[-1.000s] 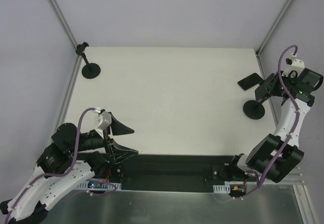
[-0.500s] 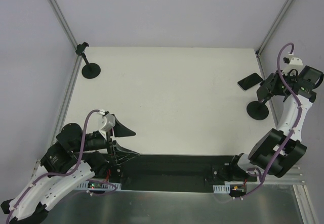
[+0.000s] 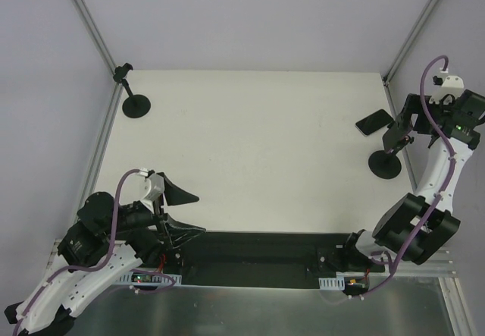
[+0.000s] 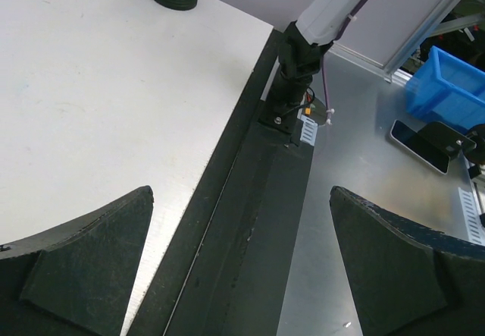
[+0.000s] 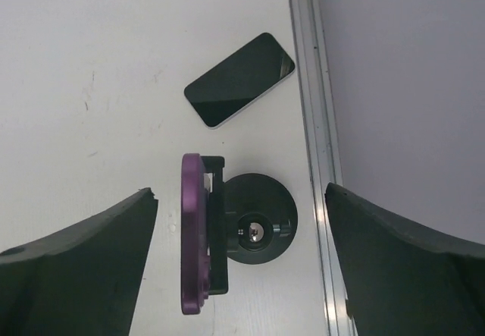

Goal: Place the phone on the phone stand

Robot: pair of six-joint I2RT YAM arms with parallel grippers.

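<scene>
So the phone (image 5: 192,233) sits upright in the stand (image 5: 261,226), looks like we're at the release step. Our right hand (image 5: 239,193) is spread apart either side of it, touching nothing, and the left hand (image 4: 242,199) is wide apart too. Next we back straight off without clipping it or the spare phone (image 5: 239,80) at 12 o'clock.

Phone (image 5: 192,233): purple, seen edge-on.
Phone stand (image 5: 265,226): black throughout, both disc base and clip, with a silver-toned fastener at the disc centre.
Second phone (image 5: 239,80): glossy black screen, pale silver rim.
Surface (image 5: 91,63): plain white with faint grey scuff marks.
Right claw (image 5: 236,194) and left claw (image 4: 241,192): matt black fingers, no pattern.
Arms (image 3: 436,177): white shells, black joints.
Cables (image 3: 114,215): purple.
Second stand (image 3: 136,105): black.
Base strip (image 4: 250,222): black.
Bench (image 4: 356,222): bare grey metal.
Bin (image 4: 447,89): blue.
Enclosure walls (image 3: 250,17): pale lilac-grey.
</scene>
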